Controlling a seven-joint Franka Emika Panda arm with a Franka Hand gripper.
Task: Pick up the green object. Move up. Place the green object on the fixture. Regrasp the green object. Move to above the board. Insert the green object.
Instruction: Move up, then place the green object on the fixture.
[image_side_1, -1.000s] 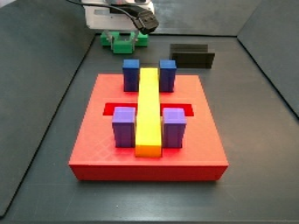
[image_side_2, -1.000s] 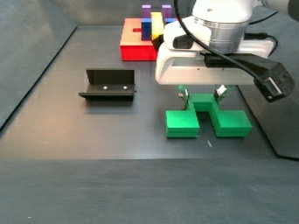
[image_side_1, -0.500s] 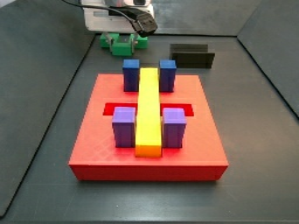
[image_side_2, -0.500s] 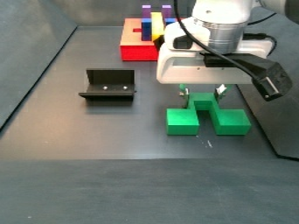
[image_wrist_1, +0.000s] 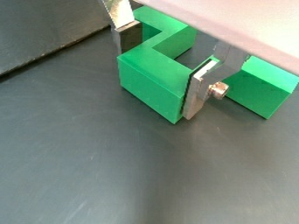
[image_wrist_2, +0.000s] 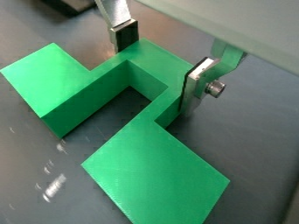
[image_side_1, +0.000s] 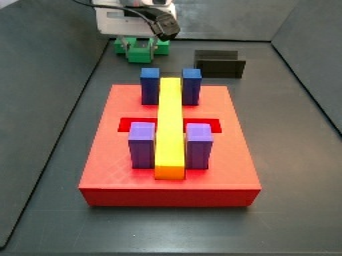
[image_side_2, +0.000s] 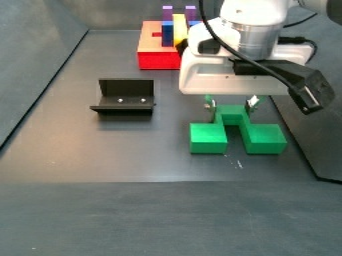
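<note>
Down on the floor, silver-fingered gripper (image_wrist_2: 163, 61) straddles the bright green blocky plastic piece (image_wrist_2: 111, 109), unchanged over the last second; plates bracket its centre, grip pressure unclear, lift pending.

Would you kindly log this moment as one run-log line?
phase: grasp | gripper: closed, astride centre of green object, on floor | fixture: empty | board: untouched
</note>
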